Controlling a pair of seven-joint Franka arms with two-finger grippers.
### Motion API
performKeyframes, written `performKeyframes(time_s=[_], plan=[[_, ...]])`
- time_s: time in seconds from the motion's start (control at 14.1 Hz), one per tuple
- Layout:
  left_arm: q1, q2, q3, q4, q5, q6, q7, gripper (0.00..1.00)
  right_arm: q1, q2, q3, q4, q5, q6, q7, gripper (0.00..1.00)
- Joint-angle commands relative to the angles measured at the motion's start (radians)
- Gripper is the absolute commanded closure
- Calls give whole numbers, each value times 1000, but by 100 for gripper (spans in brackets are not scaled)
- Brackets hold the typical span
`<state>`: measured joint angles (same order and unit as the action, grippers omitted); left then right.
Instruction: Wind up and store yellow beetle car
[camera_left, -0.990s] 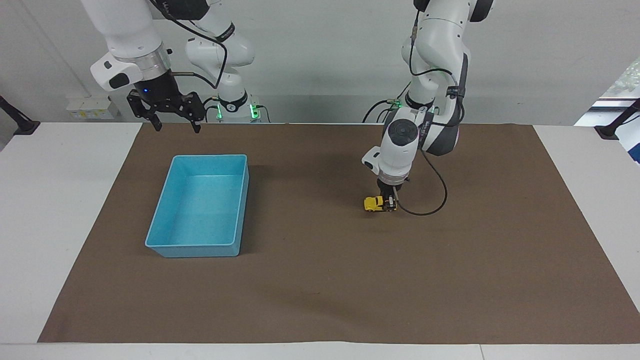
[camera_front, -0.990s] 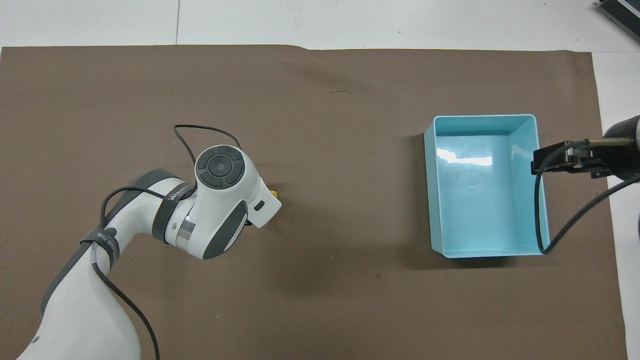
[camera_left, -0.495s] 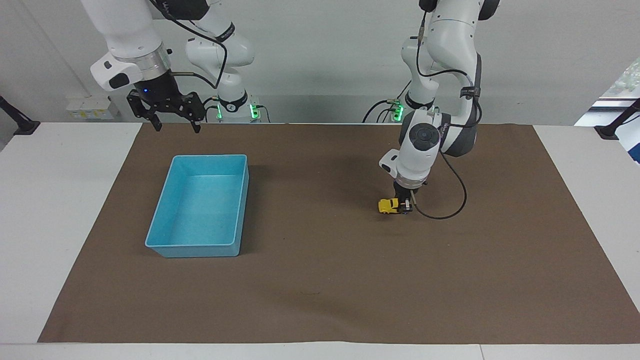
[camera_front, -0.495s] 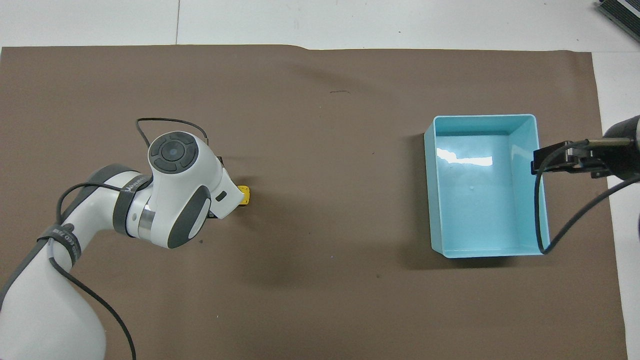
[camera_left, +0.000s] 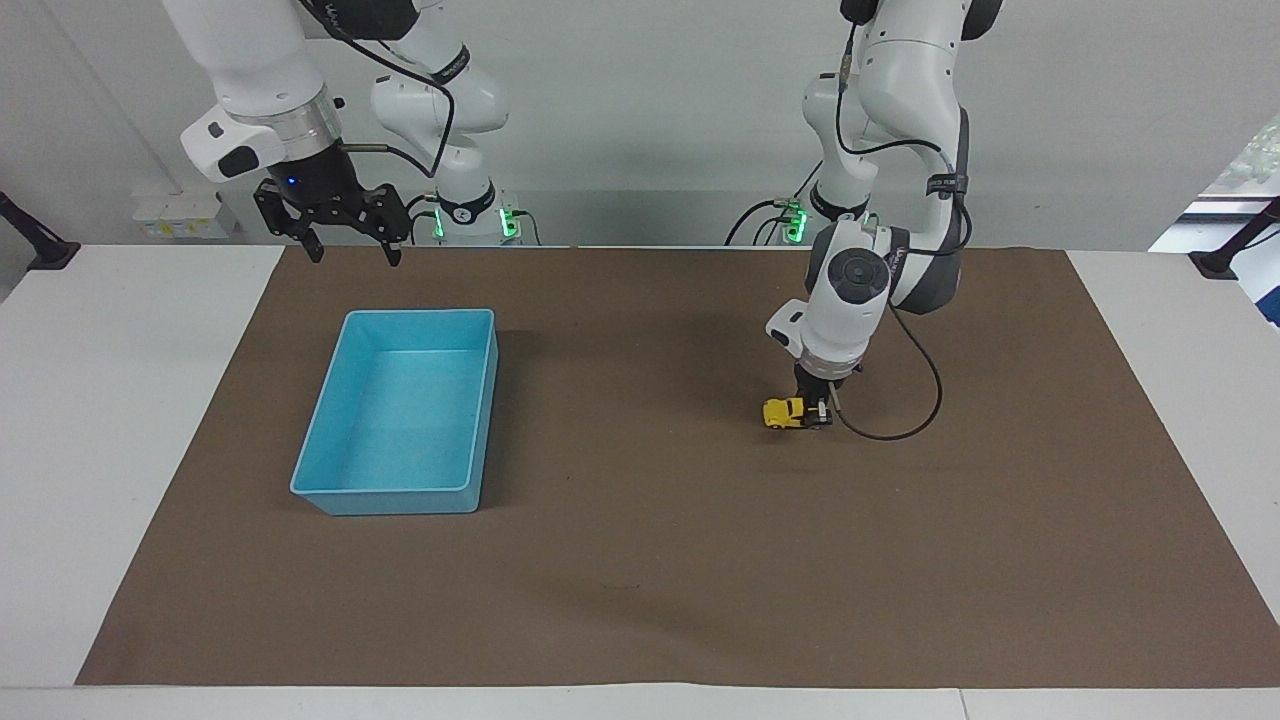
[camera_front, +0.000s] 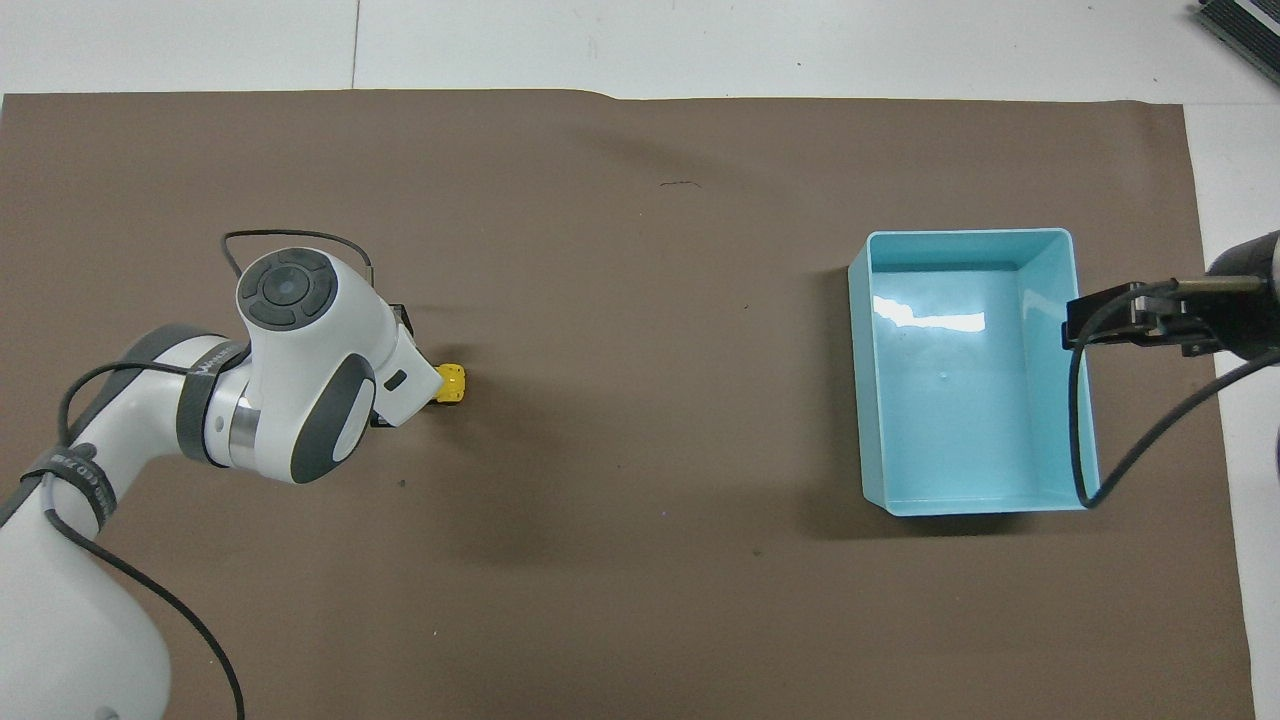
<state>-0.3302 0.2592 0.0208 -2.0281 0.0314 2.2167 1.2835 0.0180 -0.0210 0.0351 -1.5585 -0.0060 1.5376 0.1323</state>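
The yellow beetle car stands on its wheels on the brown mat, toward the left arm's end of the table. My left gripper points straight down and is shut on the car's rear end. In the overhead view only the car's front shows; my left wrist hides the rest and the gripper itself. My right gripper waits open and empty in the air over the blue bin's edge that lies nearer to the robots; it also shows in the overhead view.
The blue bin stands empty on the mat toward the right arm's end of the table, and shows in the overhead view too. A black cable loops from my left wrist down beside the car.
My left gripper has slid the car along the mat toward the left arm's end of the table, away from the bin. The right arm has not moved.
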Motion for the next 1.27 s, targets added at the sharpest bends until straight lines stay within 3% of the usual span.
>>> performKeyframes(time_s=[0.0, 0.07, 0.14, 0.49, 0.92, 1.2], plan=[[22, 49, 5, -6, 27, 69, 8, 70, -15, 0, 6, 6, 21, -10, -19, 0], [17, 20, 5, -4, 27, 58, 8, 14, -15, 0, 6, 6, 21, -10, -19, 0], [19, -6, 4, 5, 27, 32, 8, 0, -15, 0, 6, 6, 21, -10, -19, 0], [23, -123, 7, 52, 27, -84, -111, 0, -15, 0, 5, 5, 21, -10, -19, 0], [57, -169, 25, 120, 25, -133, -701, 0, -13, 0, 6, 6, 21, -10, -19, 0], [112, -163, 25, 235, 24, -271, -1020, 0, -15, 0, 6, 6, 21, -10, -19, 0]])
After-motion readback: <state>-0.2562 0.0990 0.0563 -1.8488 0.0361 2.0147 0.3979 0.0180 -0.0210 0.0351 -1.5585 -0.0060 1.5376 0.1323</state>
